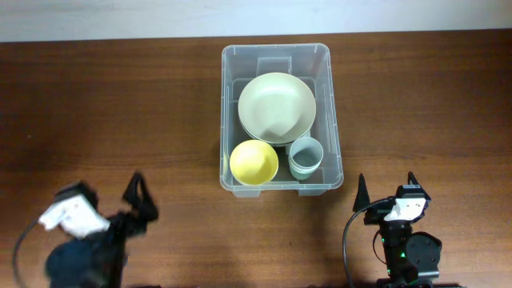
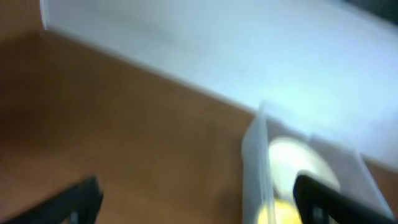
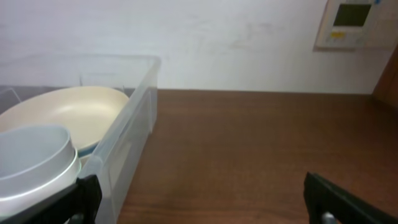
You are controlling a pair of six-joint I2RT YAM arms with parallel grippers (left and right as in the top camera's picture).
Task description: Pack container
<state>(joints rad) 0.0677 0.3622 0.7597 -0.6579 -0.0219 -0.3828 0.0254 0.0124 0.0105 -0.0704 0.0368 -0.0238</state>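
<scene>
The clear container point(image 1: 226, 120) stands at the middle back of the table. Inside it are a pale green plate point(image 1: 276, 106), a yellow bowl point(image 1: 254, 162) and a grey-blue cup point(image 1: 306, 157). My left gripper point(image 1: 138, 200) is open and empty at the front left, away from the container. My right gripper point(image 1: 386, 189) is open and empty at the front right, just right of the container. The left wrist view is blurred; it shows the container wall point(image 2: 255, 168) and yellow bowl point(image 2: 283, 213). The right wrist view shows the container point(image 3: 134, 118), plate point(image 3: 62, 109) and cup point(image 3: 34, 158).
The brown wooden table point(image 1: 104, 112) lies bare on both sides of the container. A white wall point(image 3: 186, 43) rises behind the table, with a small wall panel point(image 3: 351, 22) at the upper right.
</scene>
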